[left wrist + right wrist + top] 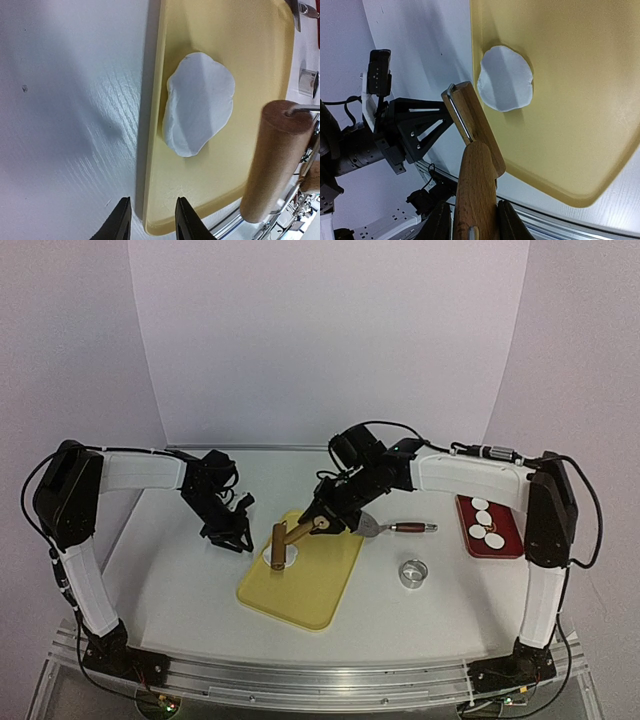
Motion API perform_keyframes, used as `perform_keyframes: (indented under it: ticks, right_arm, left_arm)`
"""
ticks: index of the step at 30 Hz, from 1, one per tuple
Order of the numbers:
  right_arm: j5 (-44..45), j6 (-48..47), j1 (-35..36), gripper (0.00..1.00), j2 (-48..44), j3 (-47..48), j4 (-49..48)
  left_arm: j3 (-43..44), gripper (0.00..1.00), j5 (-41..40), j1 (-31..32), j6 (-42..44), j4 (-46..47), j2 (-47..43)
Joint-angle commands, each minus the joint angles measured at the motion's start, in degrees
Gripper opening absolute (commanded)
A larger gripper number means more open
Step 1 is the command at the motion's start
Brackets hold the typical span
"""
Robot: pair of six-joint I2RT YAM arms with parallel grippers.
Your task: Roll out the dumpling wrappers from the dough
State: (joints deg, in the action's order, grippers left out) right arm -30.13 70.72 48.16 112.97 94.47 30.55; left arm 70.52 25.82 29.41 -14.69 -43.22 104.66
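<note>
Rolling step: right tool [472, 222] clamps the handle of a wooden roller [279, 546], poised over the dough patch [200, 102] on the yellow board [320, 590]; whether they touch is unclear.
Left tool [150, 220]: jaws narrowly parted, empty, by the board's left edge.
Dumpling wrappers [485, 518]: four white discs on the red tray [506, 518], far right of the tabletop [180, 580].
Next move: probably pressing the roller evenly across the dough, thinning it for the ring cutter [412, 573].

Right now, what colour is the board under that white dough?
Yellow: the cutting board shows best in the left wrist view.
</note>
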Motion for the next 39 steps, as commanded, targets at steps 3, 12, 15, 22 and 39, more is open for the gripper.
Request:
perform_keyframes:
  ticks: [3, 12, 15, 22, 39]
  right_arm:
    - [4.1, 8.3, 1.6, 0.00, 4.8, 3.3, -9.3]
    - [9.6, 17.1, 3.1, 0.00, 4.0, -2.5, -20.1]
    - [10.2, 19.2, 3.6, 0.00, 3.8, -3.9, -20.8]
    - [12.2, 23.4, 4.3, 0.00, 4.1, -6.6, -23.1]
    - [14.8, 33.6, 6.0, 0.00, 2.2, -16.8, -17.5]
  left_arm:
    - [0.5, 0.30, 4.3, 0.2, 3.1, 0.5, 0.4]
    - [-0.9, 0.20, 3.5, 0.2, 4.4, 3.5, 2.7]
    - [-0.6, 0.19, 3.8, 0.2, 4.7, 4.1, 3.9]
    - [-1.0, 0.16, 4.6, 0.2, 5.1, 5.0, 4.5]
    - [-2.7, 0.13, 4.6, 0.2, 5.3, 4.5, 4.6]
